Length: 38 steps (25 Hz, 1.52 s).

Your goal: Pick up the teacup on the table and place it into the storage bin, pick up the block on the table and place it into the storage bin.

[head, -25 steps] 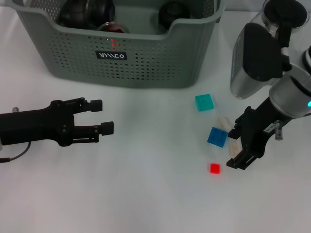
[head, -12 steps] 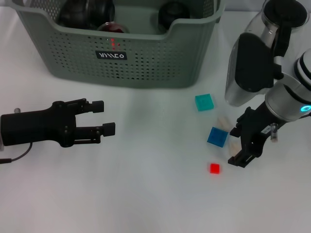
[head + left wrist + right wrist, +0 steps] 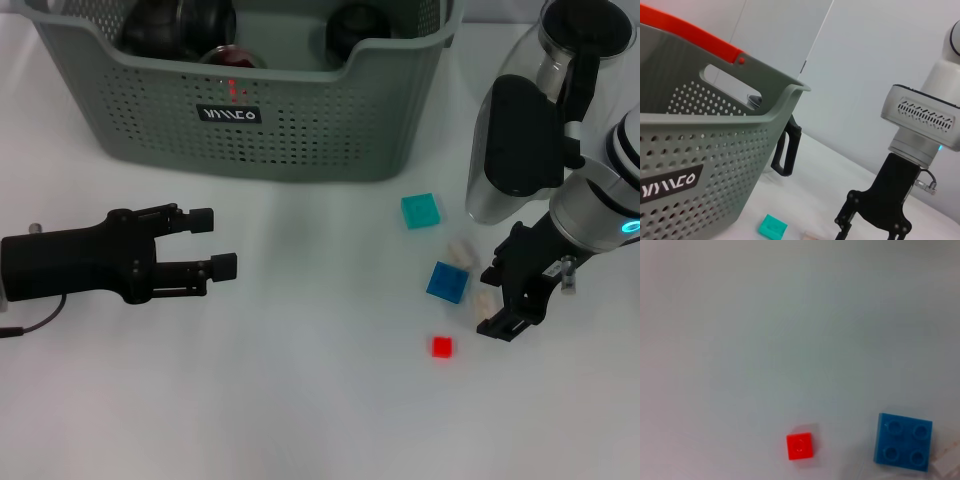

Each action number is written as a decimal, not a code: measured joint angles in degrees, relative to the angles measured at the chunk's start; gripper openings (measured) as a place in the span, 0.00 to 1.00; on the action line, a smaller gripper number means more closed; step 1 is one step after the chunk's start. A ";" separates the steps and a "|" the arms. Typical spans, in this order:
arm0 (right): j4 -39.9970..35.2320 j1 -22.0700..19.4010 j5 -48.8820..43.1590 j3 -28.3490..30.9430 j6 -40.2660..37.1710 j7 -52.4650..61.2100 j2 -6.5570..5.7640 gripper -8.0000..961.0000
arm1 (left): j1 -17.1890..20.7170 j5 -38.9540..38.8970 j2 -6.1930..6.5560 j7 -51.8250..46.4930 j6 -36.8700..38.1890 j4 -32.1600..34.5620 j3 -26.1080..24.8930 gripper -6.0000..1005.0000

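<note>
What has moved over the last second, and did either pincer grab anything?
Only the right pincer moved: it slid slightly toward the robot's right, away from the blue block, uncovering the beige blocks. It has grabbed nothing. The left pincer, red block, teal block and storage bin stayed put.

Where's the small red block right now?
In the head view the red block lies on the table's right side, just in front of the blue block and beside the right hand, untouched.
</note>
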 joint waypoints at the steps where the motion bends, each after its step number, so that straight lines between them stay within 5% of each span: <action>1: 0.13 0.00 0.00 0.00 0.21 0.00 0.00 0.76 | -0.01 0.00 -0.02 0.00 0.02 0.00 0.00 0.86; 10: 1.48 0.29 -0.01 -0.20 1.73 0.02 0.00 0.63 | -0.02 0.00 -0.07 0.00 0.29 0.00 -0.06 0.86; 21: 1.51 0.70 0.00 -0.95 1.65 1.06 -0.01 0.61 | -0.14 0.00 -0.07 -0.48 0.24 0.00 -0.09 0.86; 26: 1.36 0.74 0.00 -0.94 1.34 1.32 -0.08 0.47 | -0.20 0.00 -0.07 -0.51 0.15 0.00 -0.03 0.86; 29: 0.80 0.56 0.16 0.08 0.80 1.31 -0.10 0.46 | -0.14 0.00 -0.07 -0.52 0.12 0.00 -0.01 0.86; 33: -5.20 -1.26 2.60 8.08 -3.30 -1.04 -0.15 0.46 | -0.04 0.00 -0.07 -0.57 0.09 0.00 -0.02 0.86; 38: -10.88 -2.93 18.73 25.25 -13.41 -10.27 -0.59 0.46 | -0.02 -0.01 0.02 -0.61 -0.05 0.00 -0.08 0.86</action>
